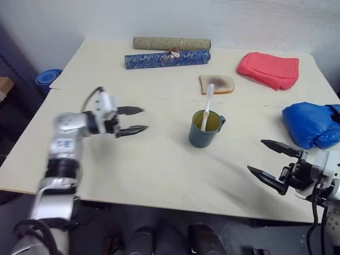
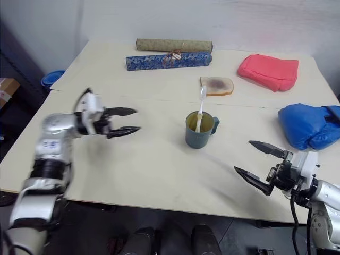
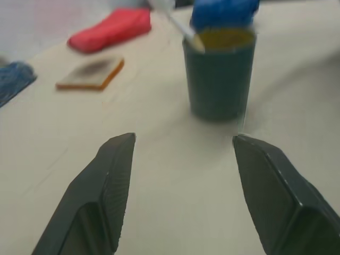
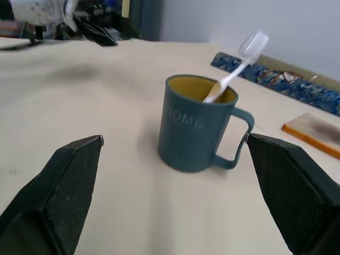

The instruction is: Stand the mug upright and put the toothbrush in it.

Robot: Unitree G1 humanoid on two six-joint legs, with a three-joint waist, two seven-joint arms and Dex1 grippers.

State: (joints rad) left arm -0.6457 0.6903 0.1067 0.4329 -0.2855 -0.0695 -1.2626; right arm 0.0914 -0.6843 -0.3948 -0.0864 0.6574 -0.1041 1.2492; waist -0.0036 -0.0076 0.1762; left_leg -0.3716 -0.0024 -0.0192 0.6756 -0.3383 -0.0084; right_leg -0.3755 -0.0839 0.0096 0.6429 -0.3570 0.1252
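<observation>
Blue-grey mug (image 1: 205, 128): you have it standing upright near the middle of the table (image 1: 159, 175), handle toward your right arm's side, lettering on its side visible in the right wrist view.
Toothbrush (image 1: 207, 106): it stands inside the mug, leaning, with the bristle head up and well above the rim.
Left gripper (image 1: 137, 120): you see it over the table to the left of the mug, well apart from it, fingers parted and holding nothing.
Right gripper (image 1: 268, 158): it sits at the table's near right edge, fingers spread wide, empty, pointing toward the mug.
Blue boxing glove (image 1: 311, 125): on the table's right side, just beyond your right gripper.
Toast slice (image 1: 217, 84): behind the mug, apart from it.
Red pouch (image 1: 268, 69): far right of the table.
Two rolls (image 1: 170, 52): side by side along the far edge.
</observation>
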